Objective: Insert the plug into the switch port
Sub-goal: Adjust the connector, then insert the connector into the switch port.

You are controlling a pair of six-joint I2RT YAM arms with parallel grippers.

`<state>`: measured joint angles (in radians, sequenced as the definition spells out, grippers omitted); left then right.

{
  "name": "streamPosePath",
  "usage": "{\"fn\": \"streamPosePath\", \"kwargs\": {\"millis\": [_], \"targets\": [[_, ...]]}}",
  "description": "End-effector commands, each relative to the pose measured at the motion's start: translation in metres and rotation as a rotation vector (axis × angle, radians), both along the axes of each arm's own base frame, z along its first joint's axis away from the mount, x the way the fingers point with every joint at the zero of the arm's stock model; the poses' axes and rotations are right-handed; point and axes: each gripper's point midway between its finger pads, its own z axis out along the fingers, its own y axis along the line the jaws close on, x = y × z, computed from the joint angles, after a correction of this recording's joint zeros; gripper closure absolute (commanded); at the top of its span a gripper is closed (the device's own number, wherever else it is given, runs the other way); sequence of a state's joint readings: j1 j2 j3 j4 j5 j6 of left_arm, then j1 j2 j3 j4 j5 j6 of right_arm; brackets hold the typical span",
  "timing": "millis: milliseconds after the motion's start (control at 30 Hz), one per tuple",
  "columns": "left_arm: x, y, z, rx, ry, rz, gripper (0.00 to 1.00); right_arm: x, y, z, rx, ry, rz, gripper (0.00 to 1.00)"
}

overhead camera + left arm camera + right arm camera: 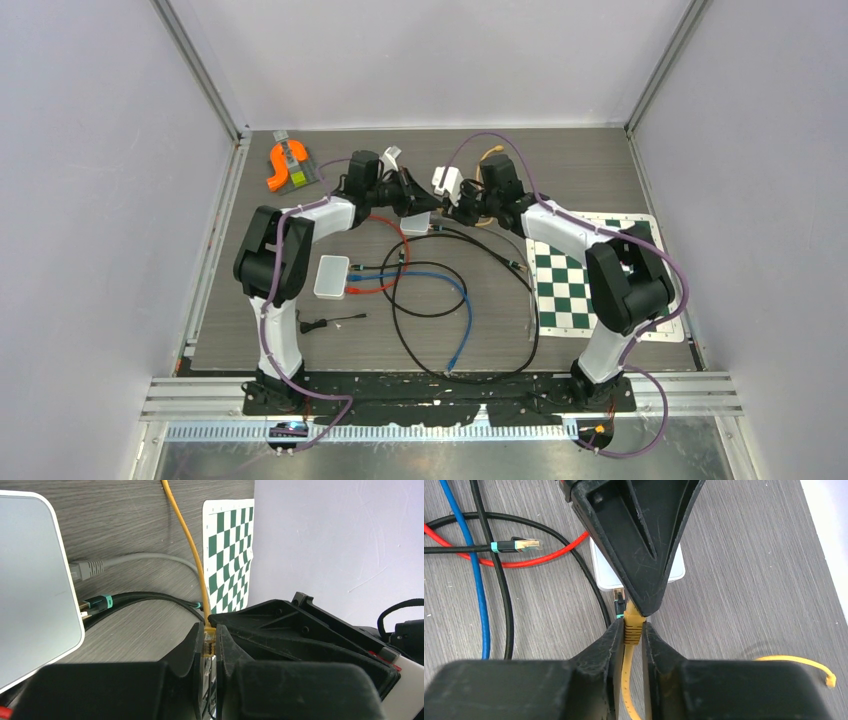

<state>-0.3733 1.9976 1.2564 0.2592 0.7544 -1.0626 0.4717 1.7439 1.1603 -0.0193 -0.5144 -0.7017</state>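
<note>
The yellow plug is pinched between my left gripper's shut jaws, its yellow cable trailing away over the table. In the right wrist view my right gripper has its jaws against both sides of the same plug's ribbed boot, just below the left gripper's fingers. The white switch lies under the left gripper's fingers. Its port side holds a grey cable and a black, teal-collared one. From above, both grippers meet beside the switch.
A second white box lies left of centre with blue and red cables. A big black cable loop sprawls mid-table. A loose teal-collared plug rests near it. A green checkerboard mat lies right, an orange object far left.
</note>
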Motion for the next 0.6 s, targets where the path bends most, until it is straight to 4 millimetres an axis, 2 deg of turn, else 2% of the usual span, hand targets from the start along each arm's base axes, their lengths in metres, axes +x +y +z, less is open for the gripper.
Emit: {"fn": "streamPosePath", "kwargs": {"millis": [0,33,100,133,200,233,300,433,567], "targets": [[0.003,-0.004,0.043,-0.039,-0.082,-0.006,1.00,0.013,0.003,0.011,0.000,-0.032,-0.020,0.83],[0.003,-0.004,0.044,-0.035,-0.083,-0.006,1.00,0.013,0.003,0.009,-0.001,-0.028,-0.025,0.91],[0.002,-0.004,0.044,-0.025,-0.080,-0.007,0.99,0.017,0.003,0.014,0.016,-0.051,-0.042,0.94],[0.001,-0.003,0.043,-0.020,-0.079,-0.008,0.96,0.019,0.004,0.018,0.027,-0.072,-0.044,0.94],[0.000,-0.001,0.043,-0.011,-0.084,-0.008,0.70,0.017,0.001,0.018,0.021,-0.094,-0.042,0.95],[0.000,0.001,0.043,0.004,-0.085,-0.004,0.61,0.019,-0.001,0.019,0.006,-0.117,-0.039,0.95],[0.001,0.009,0.041,0.050,-0.093,0.008,0.54,0.026,-0.008,0.019,-0.041,-0.157,-0.044,0.95],[0.006,0.039,0.031,0.149,-0.076,0.072,0.40,0.042,-0.021,0.012,-0.147,-0.189,-0.040,0.95],[0.020,0.077,0.019,0.192,-0.042,0.142,0.36,0.054,-0.026,-0.001,-0.241,-0.185,-0.026,0.95]]}}
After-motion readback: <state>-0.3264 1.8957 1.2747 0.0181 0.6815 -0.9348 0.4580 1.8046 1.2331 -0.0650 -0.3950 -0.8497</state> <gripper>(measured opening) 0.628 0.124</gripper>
